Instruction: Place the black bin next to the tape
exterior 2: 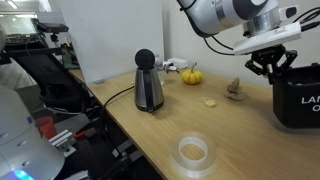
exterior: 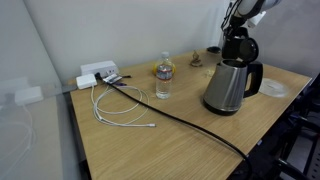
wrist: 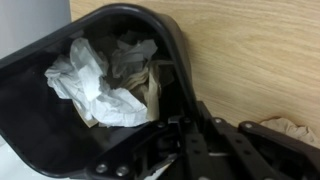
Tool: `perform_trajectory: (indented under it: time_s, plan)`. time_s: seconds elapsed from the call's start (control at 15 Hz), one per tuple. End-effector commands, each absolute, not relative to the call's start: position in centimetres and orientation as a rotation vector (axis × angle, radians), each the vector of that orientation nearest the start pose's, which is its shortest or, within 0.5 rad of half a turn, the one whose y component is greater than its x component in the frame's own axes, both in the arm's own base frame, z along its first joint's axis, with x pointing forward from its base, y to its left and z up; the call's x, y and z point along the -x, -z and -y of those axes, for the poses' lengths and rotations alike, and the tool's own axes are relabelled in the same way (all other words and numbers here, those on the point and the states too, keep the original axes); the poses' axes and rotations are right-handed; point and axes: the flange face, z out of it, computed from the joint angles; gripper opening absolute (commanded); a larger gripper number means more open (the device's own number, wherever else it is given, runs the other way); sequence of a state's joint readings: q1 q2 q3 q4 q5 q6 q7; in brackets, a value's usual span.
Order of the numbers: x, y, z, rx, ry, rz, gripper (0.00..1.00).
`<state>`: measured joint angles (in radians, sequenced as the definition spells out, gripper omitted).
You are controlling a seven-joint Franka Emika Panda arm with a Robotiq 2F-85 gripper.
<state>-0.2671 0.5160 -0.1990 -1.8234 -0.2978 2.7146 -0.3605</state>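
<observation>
Gripping black bin (exterior 2: 298,100), end effector (exterior 2: 272,68), wooden table (exterior: 180,142), tape (exterior 2: 192,152)

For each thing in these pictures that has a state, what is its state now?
black bin: upright, crumpled paper inside.
gripper: shut on the bin's rim.
tape: lying flat, apart from the bin.
kettle: upright on the table.
water bottle: upright.

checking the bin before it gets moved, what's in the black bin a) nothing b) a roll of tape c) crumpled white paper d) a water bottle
C: the wrist view shows crumpled white paper lying inside the black bin.
</observation>
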Motion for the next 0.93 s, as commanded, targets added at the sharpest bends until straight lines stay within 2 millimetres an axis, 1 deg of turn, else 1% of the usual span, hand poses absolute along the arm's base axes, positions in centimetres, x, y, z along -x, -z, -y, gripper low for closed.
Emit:
perform_trajectory:
  time_s: [0.0, 0.13, 0.2, 0.33, 0.53, 0.67, 0.73, 0.87]
  plan:
    - [-61.5, -32.0, 27.6, 3.553, 0.411, 0.113, 0.02]
    - [-61.4, -33.1, 26.4, 3.532, 0.307, -0.052, 0.02]
    - [-61.3, -33.4, 25.6, 3.516, 0.263, -0.125, 0.02]
    - [-61.3, -34.3, 23.4, 3.449, 0.189, -0.217, 0.02]
    - [-62.2, -35.6, 20.2, 3.334, 0.205, -0.304, 0.02]
    - [-62.7, -36.3, 18.4, 3.287, 0.222, -0.345, 0.02]
    - [-63.0, -36.4, 17.8, 3.279, 0.219, -0.372, 0.02]
    - [-63.2, -35.9, 16.9, 3.285, 0.18, -0.457, 0.02]
